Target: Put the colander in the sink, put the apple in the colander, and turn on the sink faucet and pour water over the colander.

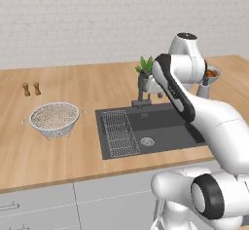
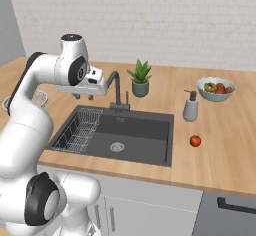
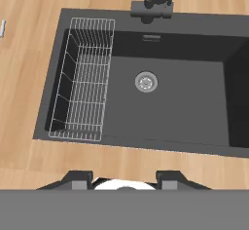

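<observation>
1. The colander [image 1: 54,119] sits upright on the wooden counter [image 1: 73,161], well to the left of the sink [image 1: 168,126] — its mesh bowl looks filled with something pale and grainy.
2. The apple [image 2: 195,141] lies on the counter right of the sink, near the grey soap dispenser [image 2: 190,107].
3. The sink holds a rectangular wire rack [image 3: 85,80] along its left wall; the round drain [image 3: 146,82] is bare.
4. The sink faucet [image 2: 117,91] stands at the far rim, with a potted plant [image 2: 140,79] just to its right.
5. The gripper [image 2: 83,97] hangs high in front of the sink, over the counter's front edge, pointing down, gripping nothing — in the hand view its fingertips [image 3: 78,180] stand apart with a gap between them.
6. A pale fruit bowl [image 2: 216,89] rests far right on the counter, and two small brown shakers [image 1: 31,88] stand far left, behind the colander.
</observation>
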Controlling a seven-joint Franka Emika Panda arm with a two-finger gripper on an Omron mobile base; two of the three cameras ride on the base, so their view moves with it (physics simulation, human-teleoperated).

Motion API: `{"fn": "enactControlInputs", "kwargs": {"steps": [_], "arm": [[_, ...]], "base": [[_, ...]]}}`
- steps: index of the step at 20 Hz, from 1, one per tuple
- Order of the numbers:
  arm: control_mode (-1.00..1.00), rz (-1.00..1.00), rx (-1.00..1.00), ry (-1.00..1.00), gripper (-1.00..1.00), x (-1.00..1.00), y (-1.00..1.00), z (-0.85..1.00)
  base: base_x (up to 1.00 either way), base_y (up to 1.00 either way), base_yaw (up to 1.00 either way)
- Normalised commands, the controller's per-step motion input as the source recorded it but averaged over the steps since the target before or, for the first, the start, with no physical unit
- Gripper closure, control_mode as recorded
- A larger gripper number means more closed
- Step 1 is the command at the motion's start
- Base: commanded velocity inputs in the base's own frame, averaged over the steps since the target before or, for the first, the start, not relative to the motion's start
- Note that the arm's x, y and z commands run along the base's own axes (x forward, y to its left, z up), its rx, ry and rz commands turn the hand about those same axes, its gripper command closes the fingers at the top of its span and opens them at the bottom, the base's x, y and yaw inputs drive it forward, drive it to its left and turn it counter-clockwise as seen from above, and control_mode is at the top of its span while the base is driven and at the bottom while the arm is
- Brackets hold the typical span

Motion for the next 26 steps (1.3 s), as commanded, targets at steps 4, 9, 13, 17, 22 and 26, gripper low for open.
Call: {"fn": "enactControlInputs", "kwargs": {"steps": [4, 9, 13, 17, 22, 26], "arm": [[-1.00, 0.00, 0.00, 0.00, -1.00, -0.17, 0.01, -0.02], [-1.00, -0.01, 0.06, -0.01, -1.00, -0.47, 0.06, -0.07], [-1.00, -0.07, 0.16, -0.02, -1.00, -0.60, 0.17, -0.12], [-1.00, -0.06, 0.06, 0.00, -1.00, -0.34, 0.39, -0.18], [-1.00, -0.05, 0.00, 0.03, -1.00, 0.02, 0.64, -0.10], [-1.00, -0.08, 0.00, 0.06, -1.00, 0.18, 0.68, -0.06]], "base": [[0.00, 0.00, 0.00], [0.00, 0.00, 0.00], [0.00, 0.00, 0.00], [0.00, 0.00, 0.00], [0.00, 0.00, 0.00], [0.00, 0.00, 0.00]]}}
